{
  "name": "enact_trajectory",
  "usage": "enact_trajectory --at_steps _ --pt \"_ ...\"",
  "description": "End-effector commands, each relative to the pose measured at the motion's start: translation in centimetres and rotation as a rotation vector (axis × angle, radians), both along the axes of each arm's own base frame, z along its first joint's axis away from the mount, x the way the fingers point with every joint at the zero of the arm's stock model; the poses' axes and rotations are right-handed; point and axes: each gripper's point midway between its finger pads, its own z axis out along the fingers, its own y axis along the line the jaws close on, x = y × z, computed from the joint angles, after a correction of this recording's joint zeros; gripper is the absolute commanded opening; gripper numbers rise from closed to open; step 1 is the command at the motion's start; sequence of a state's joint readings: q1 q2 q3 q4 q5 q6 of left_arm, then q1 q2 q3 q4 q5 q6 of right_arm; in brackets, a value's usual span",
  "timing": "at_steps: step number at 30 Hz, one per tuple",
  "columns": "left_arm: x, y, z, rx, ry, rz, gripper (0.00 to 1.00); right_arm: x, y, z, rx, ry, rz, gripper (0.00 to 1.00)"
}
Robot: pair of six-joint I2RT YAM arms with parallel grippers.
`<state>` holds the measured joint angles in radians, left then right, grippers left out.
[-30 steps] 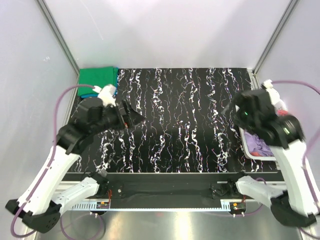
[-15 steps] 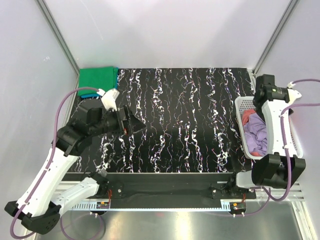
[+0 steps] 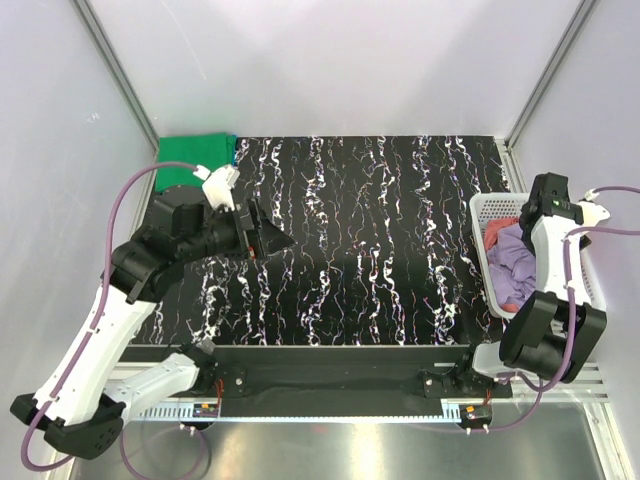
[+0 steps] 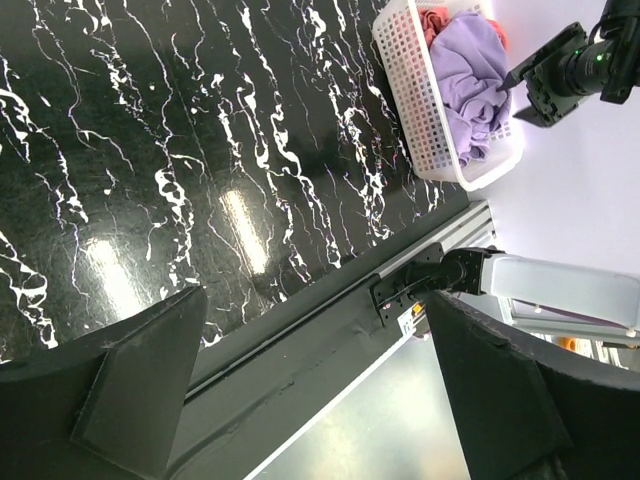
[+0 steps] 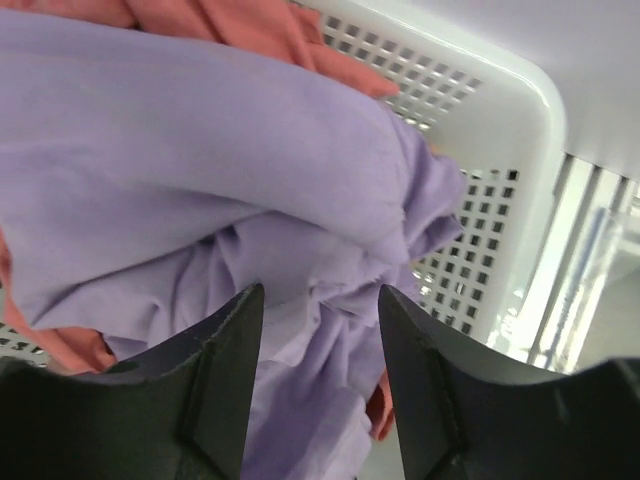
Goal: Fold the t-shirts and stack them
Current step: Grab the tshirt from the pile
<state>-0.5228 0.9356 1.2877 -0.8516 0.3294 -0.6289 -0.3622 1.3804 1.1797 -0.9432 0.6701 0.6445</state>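
A crumpled light purple t-shirt (image 3: 515,265) lies on a salmon pink t-shirt (image 3: 497,232) inside the white lattice basket (image 3: 480,215) at the right edge. My right gripper (image 3: 535,215) is open over the basket. In the right wrist view it (image 5: 320,295) hangs just above the purple t-shirt (image 5: 200,150), with the pink t-shirt (image 5: 250,25) beneath. A folded bright green t-shirt (image 3: 195,152) lies at the back left corner. A blue t-shirt's edge shows under it. My left gripper (image 3: 268,240) is open and empty above the left of the table (image 4: 315,310).
The black marbled table (image 3: 370,230) lies between the arms. The basket (image 4: 410,90) with the purple t-shirt (image 4: 470,60) shows in the left wrist view, and its rim (image 5: 500,80) shows in the right wrist view. White walls enclose the back and both sides.
My right arm swung from over the table's right part to the basket and now points its open gripper down at the purple t-shirt. My left arm shifted only slightly.
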Motion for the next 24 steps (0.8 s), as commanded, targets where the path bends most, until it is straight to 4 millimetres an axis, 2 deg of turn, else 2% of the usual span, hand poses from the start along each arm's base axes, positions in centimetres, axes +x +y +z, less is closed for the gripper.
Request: enact_trajectory --at_steps 1,3,6,10,14,15,17,18,19,21,22,23,24 --pt "0.0 0.1 0.9 -0.020 -0.043 0.008 0.97 2.5 -1.2 0.4 -0.020 -0.062 0.048 0.54" --pt "0.0 0.2 0.6 -0.026 -0.043 0.015 0.96 2.9 -1.5 0.5 -0.021 -0.055 0.049 0.53" --pt "0.1 0.2 0.8 -0.042 -0.050 0.024 0.96 3.1 -1.6 0.1 -0.019 -0.064 0.042 0.58" --pt "-0.3 0.4 0.6 -0.023 -0.064 0.007 0.97 3.0 -0.4 -2.2 0.043 -0.085 0.048 0.58" --pt "-0.4 0.9 -0.2 0.029 -0.067 -0.003 0.97 2.9 -0.3 -2.8 0.039 -0.088 0.066 0.41" --pt "-0.4 1.0 -0.3 0.036 -0.067 -0.002 0.97 3.2 -0.5 -2.3 0.025 -0.096 0.091 0.29" --pt "-0.2 1.3 -0.3 0.045 -0.071 0.020 0.96 3.9 -1.0 0.3 -0.007 -0.129 0.101 0.04" --pt "0.0 1.5 -0.1 0.048 -0.073 0.039 0.94 3.5 -0.9 1.5 -0.008 -0.127 0.101 0.00" --pt "0.1 1.7 0.1 0.046 -0.076 0.055 0.93 4.9 -0.9 5.3 -0.024 -0.223 0.114 0.00" --pt "1.1 2.1 0.8 0.049 -0.119 0.101 0.92 6.0 0.4 10.3 -0.002 -0.351 0.180 0.00" --pt "1.5 2.2 1.0 0.049 -0.134 0.114 0.93 8.3 2.3 16.3 0.039 -0.526 0.288 0.00" --pt "2.1 2.3 1.2 0.052 -0.145 0.138 0.93 8.8 3.6 17.1 0.124 -0.532 0.311 0.00" --pt "2.6 2.1 1.7 0.041 -0.161 0.143 0.93 9.7 5.0 19.6 0.174 -0.593 0.364 0.00"
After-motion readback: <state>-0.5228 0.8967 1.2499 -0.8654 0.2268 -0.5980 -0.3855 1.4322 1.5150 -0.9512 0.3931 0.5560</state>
